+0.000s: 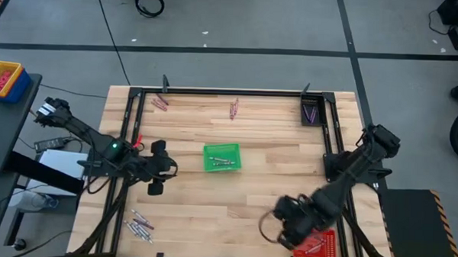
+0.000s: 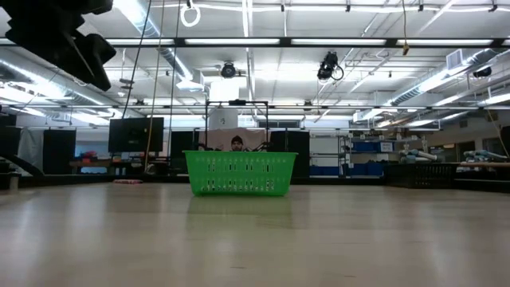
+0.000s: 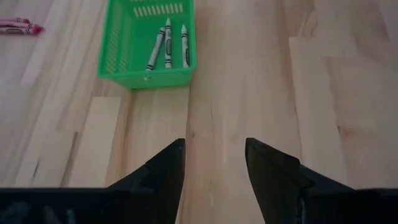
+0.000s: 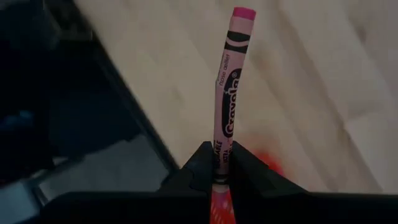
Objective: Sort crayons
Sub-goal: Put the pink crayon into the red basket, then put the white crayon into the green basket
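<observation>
Crayons are spread over the wooden table (image 1: 273,168): three pale ones (image 3: 168,45) lie in the green tray (image 1: 222,157) at mid-table, a purple set sits in the dark tray (image 1: 311,111) at the far right corner, pink pairs (image 1: 160,102) and (image 1: 233,108) lie loose along the far edge, and a pale cluster (image 1: 139,224) lies loose at the near left. Right gripper (image 4: 219,163) is pressed together on a pink crayon (image 4: 229,87), which sticks out past its fingertips, and hangs just beside the red tray (image 1: 320,244) at the near right corner. Left gripper (image 3: 214,165) is spread and holds nothing, left of the green tray, pointing at it. Off the table, far left, a yellow-and-blue bin (image 1: 5,79) holds red items.
</observation>
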Motion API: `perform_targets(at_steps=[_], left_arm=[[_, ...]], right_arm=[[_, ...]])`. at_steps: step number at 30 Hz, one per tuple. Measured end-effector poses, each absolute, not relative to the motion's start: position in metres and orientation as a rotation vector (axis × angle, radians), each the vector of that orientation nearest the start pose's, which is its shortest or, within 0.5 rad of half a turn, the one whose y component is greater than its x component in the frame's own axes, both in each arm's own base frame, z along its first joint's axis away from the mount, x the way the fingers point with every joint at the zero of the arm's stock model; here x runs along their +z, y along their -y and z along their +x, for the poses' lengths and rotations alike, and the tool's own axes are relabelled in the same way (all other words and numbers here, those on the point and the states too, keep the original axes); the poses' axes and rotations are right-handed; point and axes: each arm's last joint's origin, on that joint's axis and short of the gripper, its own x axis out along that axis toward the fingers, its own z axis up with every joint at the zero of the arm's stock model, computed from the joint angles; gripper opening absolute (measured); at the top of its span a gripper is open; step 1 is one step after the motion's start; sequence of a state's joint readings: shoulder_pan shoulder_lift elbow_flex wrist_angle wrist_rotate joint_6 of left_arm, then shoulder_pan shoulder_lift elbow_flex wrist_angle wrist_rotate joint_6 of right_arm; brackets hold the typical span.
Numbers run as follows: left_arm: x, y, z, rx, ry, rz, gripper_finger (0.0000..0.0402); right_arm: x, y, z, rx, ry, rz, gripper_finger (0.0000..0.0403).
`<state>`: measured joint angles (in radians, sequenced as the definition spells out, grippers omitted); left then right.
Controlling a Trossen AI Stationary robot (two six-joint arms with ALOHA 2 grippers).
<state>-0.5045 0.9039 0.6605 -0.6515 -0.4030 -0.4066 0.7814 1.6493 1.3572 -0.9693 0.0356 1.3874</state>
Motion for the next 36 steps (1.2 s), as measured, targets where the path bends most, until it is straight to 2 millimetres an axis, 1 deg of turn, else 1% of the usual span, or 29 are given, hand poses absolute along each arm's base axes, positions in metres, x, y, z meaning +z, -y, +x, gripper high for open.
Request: perform_targets(at_steps=[4, 6, 9, 11, 14, 16, 20, 25, 29, 32, 34, 36], left_arm=[[0.237, 0.075, 0.151, 0.048, -0.796, 0.014, 0.0180], [0.238, 0.076, 0.152, 0.040, -0.787, 0.016, 0.0180], [0.237, 0.076, 0.151, 0.039, -0.790, 0.019, 0.0180], [0.237, 0.076, 0.151, 0.039, -0.791, 0.019, 0.0180], [0.237, 0.076, 0.151, 0.038, -0.791, 0.021, 0.0180], [0.237, 0.076, 0.151, 0.033, -0.791, 0.034, 0.0180], [0.238, 0.075, 0.152, 0.063, -0.775, 0.061, 0.0180], [0.238, 0.075, 0.152, 0.070, -0.773, 0.063, 0.0180], [0.237, 0.075, 0.152, 0.059, -0.781, 0.032, 0.0180], [0.238, 0.077, 0.152, 0.049, -0.785, -0.042, 0.0180], [0.238, 0.080, 0.151, -0.007, -0.801, -0.082, 0.0180], [0.237, 0.086, 0.148, -0.121, -0.845, -0.111, 0.0180]], right_arm=[[0.252, -0.246, 0.199, -0.275, -1.397, 0.626, 0.0038], [0.244, -0.253, 0.186, -0.250, -1.448, 0.592, 0.0039], [0.230, -0.261, 0.167, -0.206, -1.574, 0.579, 0.0043], [0.222, -0.265, 0.161, -0.179, -1.639, 0.622, 0.0044], [0.209, -0.267, 0.154, -0.186, -1.674, 0.662, 0.0044], [0.201, -0.266, 0.153, -0.201, -1.668, 0.699, 0.0045], [0.188, -0.261, 0.152, -0.287, -1.686, 0.760, 0.0047], [0.186, -0.259, 0.155, -0.270, -1.786, 0.817, 0.0069], [0.195, -0.258, 0.165, -0.238, -1.830, 0.870, 0.0081], [0.206, -0.253, 0.177, -0.193, -1.886, 0.934, 0.0080], [0.216, -0.247, 0.189, -0.178, -1.855, 0.991, 0.0078], [0.226, -0.235, 0.204, -0.175, -1.740, 1.027, 0.0078]])
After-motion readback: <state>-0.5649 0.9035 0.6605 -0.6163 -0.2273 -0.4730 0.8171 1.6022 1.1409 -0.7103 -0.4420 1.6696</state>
